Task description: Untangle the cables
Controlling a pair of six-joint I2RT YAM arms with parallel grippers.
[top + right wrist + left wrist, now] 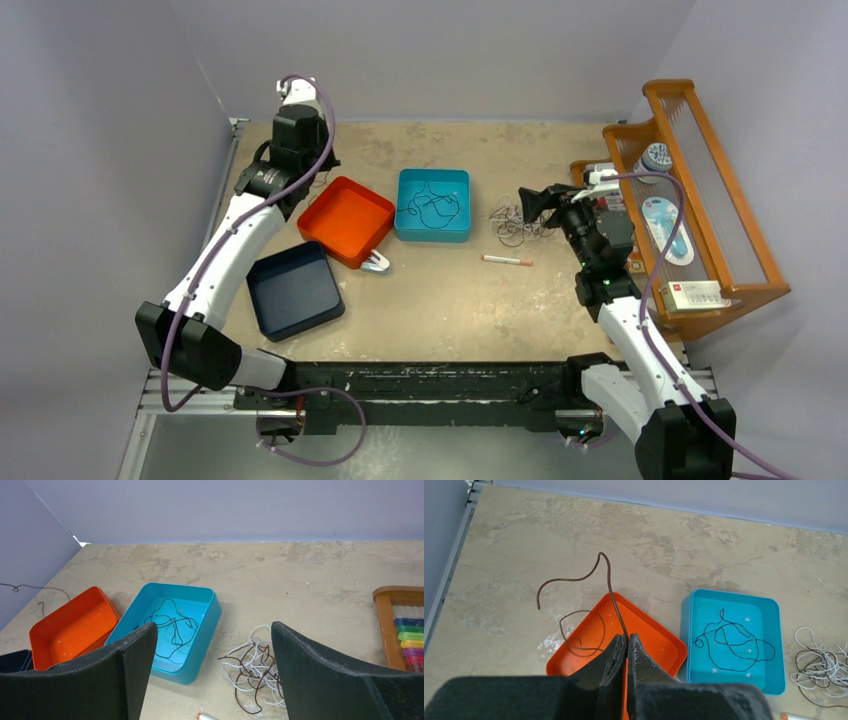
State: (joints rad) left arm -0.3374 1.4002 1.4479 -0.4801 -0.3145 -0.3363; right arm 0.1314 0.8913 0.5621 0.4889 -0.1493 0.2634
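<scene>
My left gripper (627, 637) is shut on a thin dark brown cable (601, 570). That cable curls up above the fingertips, and its lower loop hangs over the left edge of the orange tray (659, 640). A black cable (734, 645) lies loosely coiled in the teal tray (774, 645). A palm-sized tangle of whitish and brown cables (252, 672) rests on the table right of the teal tray. My right gripper (212, 627) hovers just near of that tangle, open wide, with nothing between its fingers.
A dark blue tray (295, 290) sits near the left arm, with a small metal clip (376, 264) beside the orange tray's corner. A white-and-orange pen (508, 260) lies in front of the tangle. A wooden rack (700, 190) with small items lines the right edge.
</scene>
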